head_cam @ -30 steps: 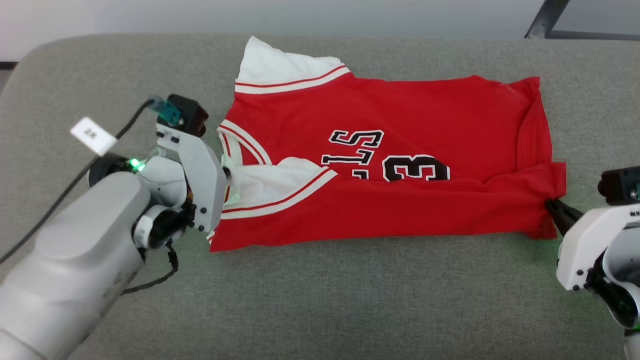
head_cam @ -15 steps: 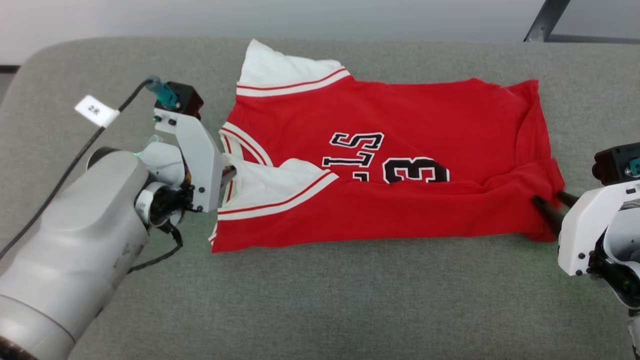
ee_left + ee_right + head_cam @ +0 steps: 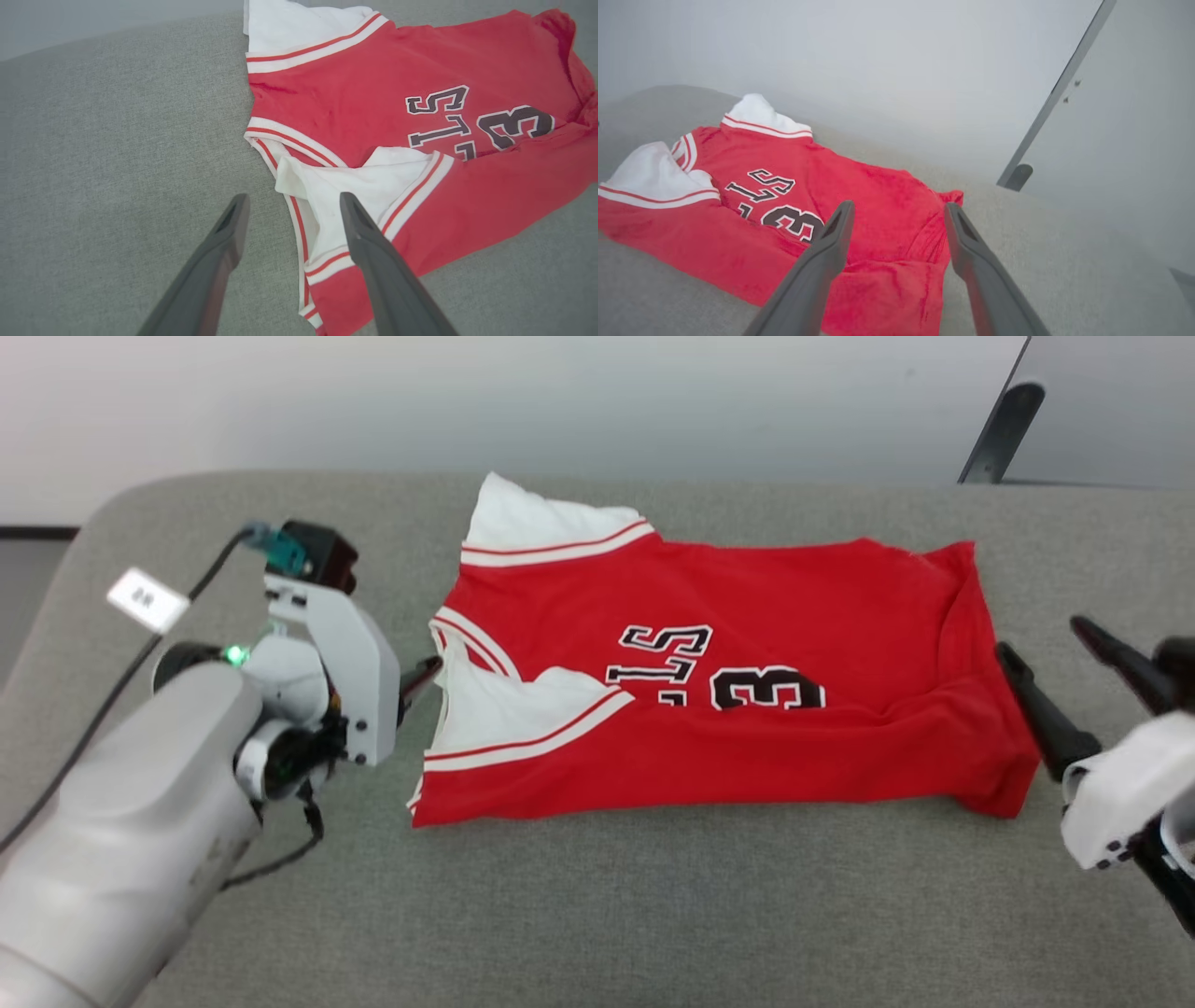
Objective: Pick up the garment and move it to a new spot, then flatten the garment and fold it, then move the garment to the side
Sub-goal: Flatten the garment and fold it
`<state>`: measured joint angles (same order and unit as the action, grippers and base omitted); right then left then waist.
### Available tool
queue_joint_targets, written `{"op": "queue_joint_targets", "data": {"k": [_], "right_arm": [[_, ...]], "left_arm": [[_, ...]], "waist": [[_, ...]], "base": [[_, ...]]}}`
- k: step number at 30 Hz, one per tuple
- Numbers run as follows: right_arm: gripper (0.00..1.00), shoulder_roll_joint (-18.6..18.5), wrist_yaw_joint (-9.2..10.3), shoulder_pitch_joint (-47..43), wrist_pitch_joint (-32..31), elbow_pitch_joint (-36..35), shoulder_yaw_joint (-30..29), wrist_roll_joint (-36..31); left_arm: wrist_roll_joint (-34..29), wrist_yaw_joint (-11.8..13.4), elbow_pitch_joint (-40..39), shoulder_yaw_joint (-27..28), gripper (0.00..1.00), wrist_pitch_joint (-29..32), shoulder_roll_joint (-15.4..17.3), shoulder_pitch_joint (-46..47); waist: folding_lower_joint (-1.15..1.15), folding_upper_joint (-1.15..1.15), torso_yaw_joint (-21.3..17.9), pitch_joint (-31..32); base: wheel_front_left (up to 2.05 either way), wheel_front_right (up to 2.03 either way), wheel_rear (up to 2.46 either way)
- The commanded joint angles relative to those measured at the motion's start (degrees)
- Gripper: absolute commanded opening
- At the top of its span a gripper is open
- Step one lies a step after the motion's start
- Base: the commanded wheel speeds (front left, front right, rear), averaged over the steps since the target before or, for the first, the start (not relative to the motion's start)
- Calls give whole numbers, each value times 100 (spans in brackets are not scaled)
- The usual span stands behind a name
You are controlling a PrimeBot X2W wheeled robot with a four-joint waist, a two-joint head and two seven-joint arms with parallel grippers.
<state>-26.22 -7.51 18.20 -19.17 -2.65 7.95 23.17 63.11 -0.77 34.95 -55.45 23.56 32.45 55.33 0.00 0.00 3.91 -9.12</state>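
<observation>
Honestly looks mid-fold, with the garment [image 3: 747, 588] lying centre frame on the grey cushion [image 3: 597, 915], lower edge seemingly flipped up once, left gripper [image 3: 293, 200] and right gripper [image 3: 1041, 637] spread wide and empty at either end; probably needs corner pinches for the next fold.

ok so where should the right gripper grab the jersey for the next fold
Probably the near hem corner of the jersey, coming in low from the robot's right. The folded-over flap and the layer below meet there in a thick edge lying free on the cushion, and the open right gripper hangs just off that end.
</observation>
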Motion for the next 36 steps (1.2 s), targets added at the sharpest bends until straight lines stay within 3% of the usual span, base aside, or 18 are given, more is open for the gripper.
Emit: {"op": "queue_joint_targets", "data": {"k": [1,8,13,28,32,36], "right_arm": [[100,4,7,-88,220,-49,-49,-105],[100,270,6,-611,2214,-458,-388,-946],[100,736,5,-979,2949,-822,-705,-1428],[100,1314,5,-1051,2845,-1735,-1163,-1472],[100,1375,5,-1012,2830,-1793,-1232,-1407],[100,1413,5,-973,2846,-1821,-1283,-1354]], "left_arm": [[32,63,-69,21,100,-50,31,-102],[182,455,-840,115,100,-158,329,-643],[389,718,-1173,144,100,43,517,-936],[1062,1348,-596,13,100,1956,640,-671],[1179,1531,-333,-8,100,2303,592,-634],[1185,1548,-139,-94,100,2462,526,-670]], "waist": [[0,0,-28,141],[0,0,-134,356],[0,0,-307,341],[0,0,-1014,-261],[0,0,-1116,-410],[0,0,-1156,-530]], "base": [[0,0,0],[0,0,0],[0,0,0],[0,0,0],[0,0,0],[0,0,0]]}}
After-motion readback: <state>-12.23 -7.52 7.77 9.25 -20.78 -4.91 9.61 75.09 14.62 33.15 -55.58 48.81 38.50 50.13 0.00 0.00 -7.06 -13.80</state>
